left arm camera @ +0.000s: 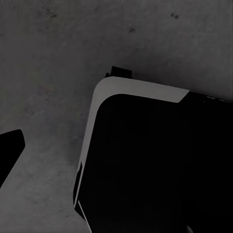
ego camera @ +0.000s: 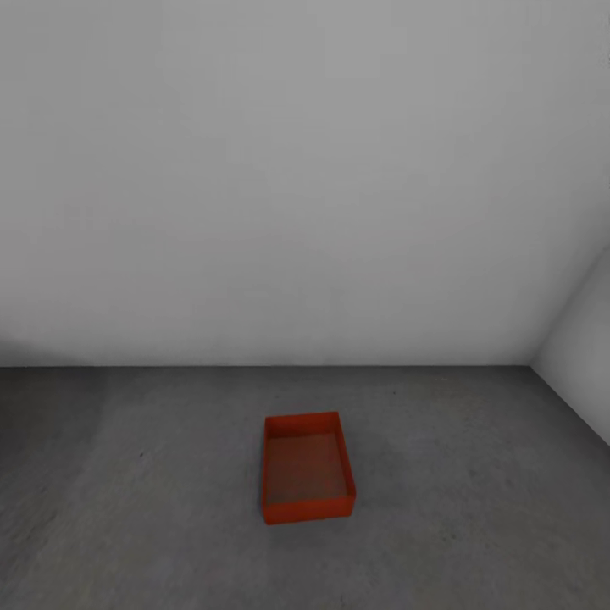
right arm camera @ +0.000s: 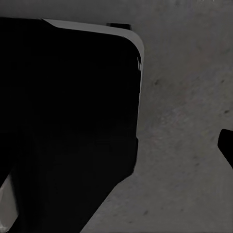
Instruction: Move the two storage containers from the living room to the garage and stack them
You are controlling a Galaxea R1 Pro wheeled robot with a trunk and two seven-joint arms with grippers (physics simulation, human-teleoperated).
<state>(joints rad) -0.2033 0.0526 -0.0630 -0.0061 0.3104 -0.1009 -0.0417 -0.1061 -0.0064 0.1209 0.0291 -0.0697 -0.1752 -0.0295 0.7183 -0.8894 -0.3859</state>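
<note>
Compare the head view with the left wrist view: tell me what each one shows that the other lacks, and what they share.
Head view alone: one red-orange storage container, open-top and empty, standing on the floor, with the white-grey wall behind it and a room corner at right. Left wrist view alone: the robot's dark base with a pale rim and a dark finger tip at the edge. Both: the dark grey concrete floor.

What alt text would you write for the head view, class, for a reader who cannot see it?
A single red-orange open-top storage container sits empty on the dark grey concrete floor, a little away from a plain white-grey wall. A second wall meets it in a corner at the right.
</note>
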